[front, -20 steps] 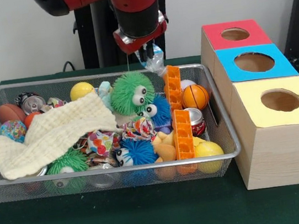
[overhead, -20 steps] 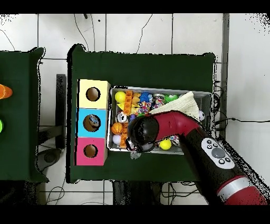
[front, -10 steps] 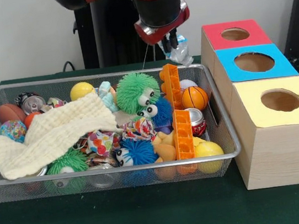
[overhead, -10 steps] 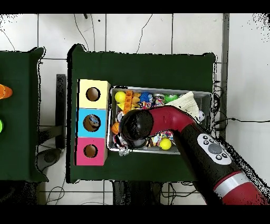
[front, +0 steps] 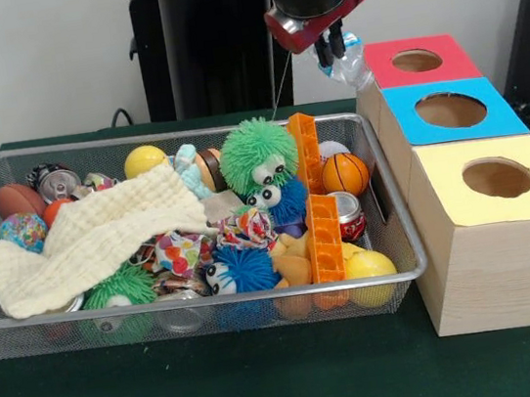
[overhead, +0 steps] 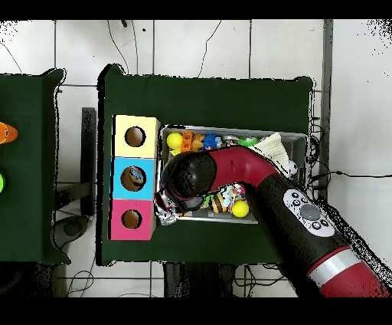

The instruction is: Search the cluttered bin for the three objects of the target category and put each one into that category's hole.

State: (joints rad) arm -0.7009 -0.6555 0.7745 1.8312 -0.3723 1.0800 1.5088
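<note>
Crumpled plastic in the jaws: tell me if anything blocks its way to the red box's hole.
Nothing visible does. The gripper holds the crumpled clear plastic in the air beside the red-topped box, just past the bin's rim. The red hole is open, with nothing between it and the plastic.

The wire bin (front: 404,238) is packed nearly wall to wall. A cream cloth (front: 93,237) blankets its left half, covering whatever lies beneath. An orange block strip (front: 316,201) stands on edge down the right side, walling off the basketball (front: 346,171), red can (front: 348,214) and yellow ball (front: 369,265) against the bin wall. The green fuzzy ball (front: 257,155) rises above the rim. Above the bin the arm reaches out. The boxes stand just beside the bin; the red box hole (front: 417,61), blue box hole (front: 450,110) and yellow box hole (front: 496,178) lie uncovered. The gripper (front: 335,48), closed on a crumpled clear plastic piece (front: 350,63), hangs at the red box's near corner.
</note>
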